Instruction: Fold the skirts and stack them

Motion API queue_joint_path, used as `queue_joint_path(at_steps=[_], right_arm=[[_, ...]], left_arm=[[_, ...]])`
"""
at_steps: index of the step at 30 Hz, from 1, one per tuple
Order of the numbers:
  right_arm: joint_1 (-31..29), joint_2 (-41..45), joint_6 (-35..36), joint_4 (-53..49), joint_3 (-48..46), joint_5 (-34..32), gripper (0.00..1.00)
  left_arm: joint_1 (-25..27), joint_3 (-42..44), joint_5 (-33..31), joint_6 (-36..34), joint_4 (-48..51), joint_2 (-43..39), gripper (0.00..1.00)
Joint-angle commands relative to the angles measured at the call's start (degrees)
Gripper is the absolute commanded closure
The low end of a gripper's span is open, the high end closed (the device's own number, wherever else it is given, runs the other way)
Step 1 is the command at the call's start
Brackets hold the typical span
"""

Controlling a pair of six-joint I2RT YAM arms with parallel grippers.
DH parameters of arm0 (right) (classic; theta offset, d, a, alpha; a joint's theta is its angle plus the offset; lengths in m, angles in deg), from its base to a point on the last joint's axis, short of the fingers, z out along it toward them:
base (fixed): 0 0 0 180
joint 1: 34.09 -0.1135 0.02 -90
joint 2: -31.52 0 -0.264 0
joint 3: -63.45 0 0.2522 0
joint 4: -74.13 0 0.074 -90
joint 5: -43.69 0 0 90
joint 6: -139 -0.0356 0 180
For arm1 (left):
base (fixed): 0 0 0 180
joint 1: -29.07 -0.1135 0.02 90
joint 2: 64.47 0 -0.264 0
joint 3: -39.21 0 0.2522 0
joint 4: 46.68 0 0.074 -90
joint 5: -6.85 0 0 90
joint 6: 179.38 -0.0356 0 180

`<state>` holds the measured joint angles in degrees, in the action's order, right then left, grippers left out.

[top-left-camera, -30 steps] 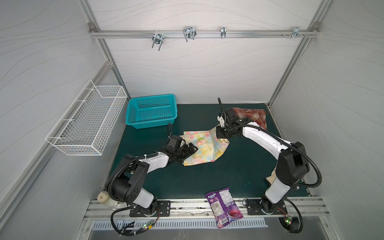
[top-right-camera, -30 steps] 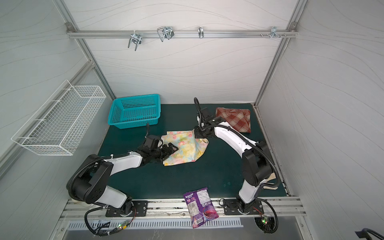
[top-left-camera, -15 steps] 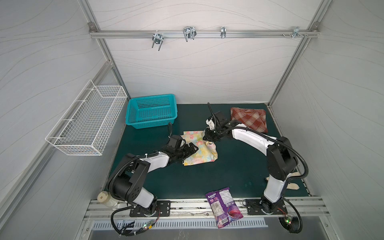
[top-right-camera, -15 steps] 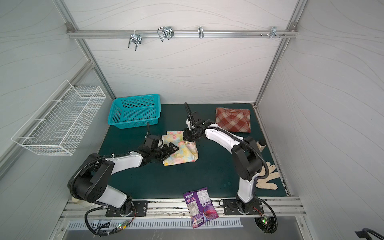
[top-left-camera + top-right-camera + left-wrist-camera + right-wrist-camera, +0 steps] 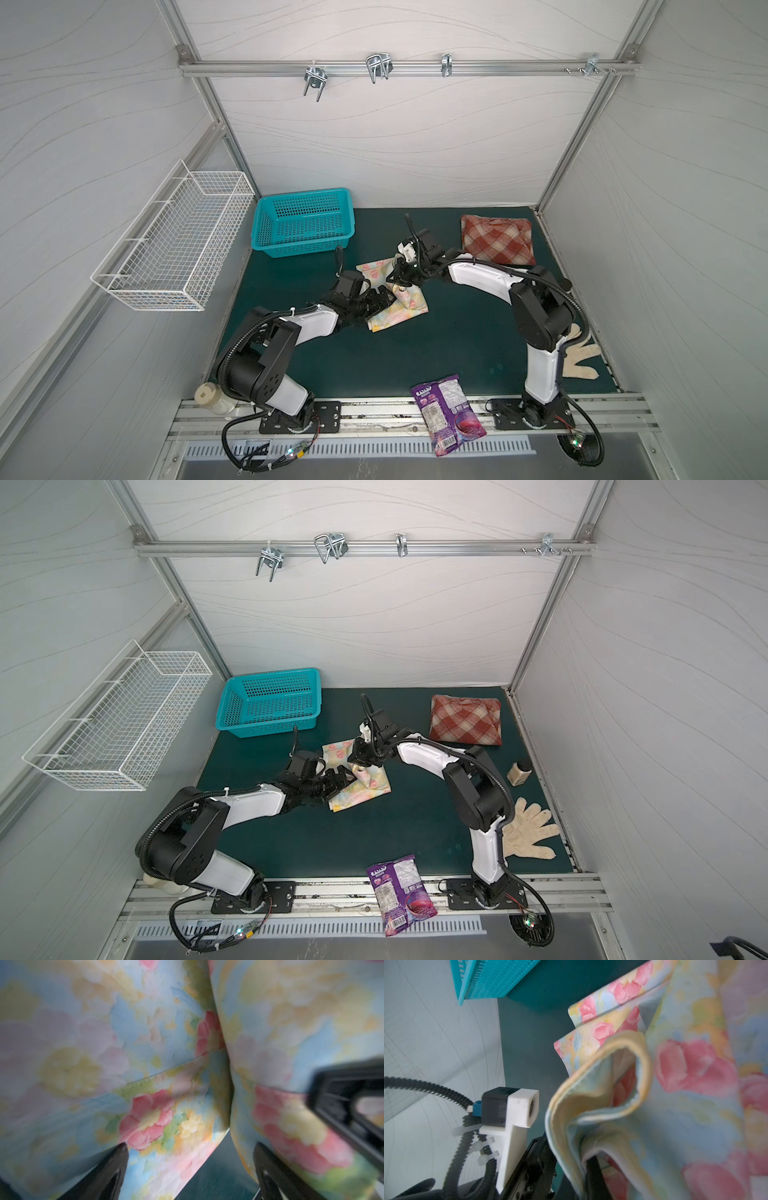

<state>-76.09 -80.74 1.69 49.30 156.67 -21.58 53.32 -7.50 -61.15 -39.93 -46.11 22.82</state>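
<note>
The pastel floral skirt (image 5: 399, 309) (image 5: 361, 789) lies mid-table, partly doubled over itself. My right gripper (image 5: 397, 286) (image 5: 358, 766) hovers just above it, shut on a lifted hem fold; in the right wrist view that fold (image 5: 593, 1105) loops up from the shut jaws (image 5: 583, 1178). My left gripper (image 5: 380, 301) (image 5: 338, 778) is open at the skirt's left edge, fingers (image 5: 112, 1167) spread over the floral cloth (image 5: 145, 1043). The rust-red plaid skirt (image 5: 496, 239) (image 5: 465, 721) rests folded at the back right.
A teal basket (image 5: 303, 226) stands at the back left, and a wire basket (image 5: 178, 245) hangs on the left wall. A purple snack bag (image 5: 446, 409) lies on the front rail. A cream glove (image 5: 530, 833) and a small bottle (image 5: 519, 771) are beside the right arm.
My right gripper has carried the floral skirt's right edge leftward over the rest of the cloth, so the skirt now looks narrower. The left arm has stayed put.
</note>
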Motion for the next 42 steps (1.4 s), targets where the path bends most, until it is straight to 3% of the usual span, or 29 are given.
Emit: queue_joint_path(at_steps=[1, 18, 25, 28, 32, 37, 38, 42], right_arm=[[-1.0, -2.3, -4.0, 5.4, -1.7, 3.5, 1.00], [-2.9, -11.9, -11.5, 16.9, -3.0, 7.8, 1.00], [-3.2, -13.8, -14.9, 22.7, -4.5, 8.9, 0.87], [-3.2, -13.4, -14.8, 23.9, -5.1, 9.0, 0.77], [-3.0, -11.5, -13.3, 22.0, -3.8, 9.2, 0.49], [-3.1, -8.3, -11.4, 17.9, 0.0, 9.3, 0.30], [-3.1, -7.6, -10.9, 17.0, 0.7, 9.2, 0.02], [-2.4, -5.4, -9.4, 14.0, 3.8, 9.8, 0.01]], left_arm=[[-0.3, 1.7, -1.2, -1.0, 3.8, 2.6, 0.05], [-0.3, 2.7, -0.6, -1.9, 4.3, -1.3, 0.05], [-0.3, 3.5, -0.6, -1.9, 4.2, -2.5, 0.05], [-0.4, 3.9, -0.7, -1.9, 4.4, -3.5, 0.05], [-0.3, 3.8, -1.3, -2.3, 6.4, -6.1, 0.05], [-0.3, 2.9, -1.9, -2.6, 10.9, -11.6, 0.05], [-0.3, 2.7, -2.1, -2.7, 12.1, -13.0, 0.05], [-0.3, 0.9, -3.7, -3.7, 18.8, -20.2, 0.05]])
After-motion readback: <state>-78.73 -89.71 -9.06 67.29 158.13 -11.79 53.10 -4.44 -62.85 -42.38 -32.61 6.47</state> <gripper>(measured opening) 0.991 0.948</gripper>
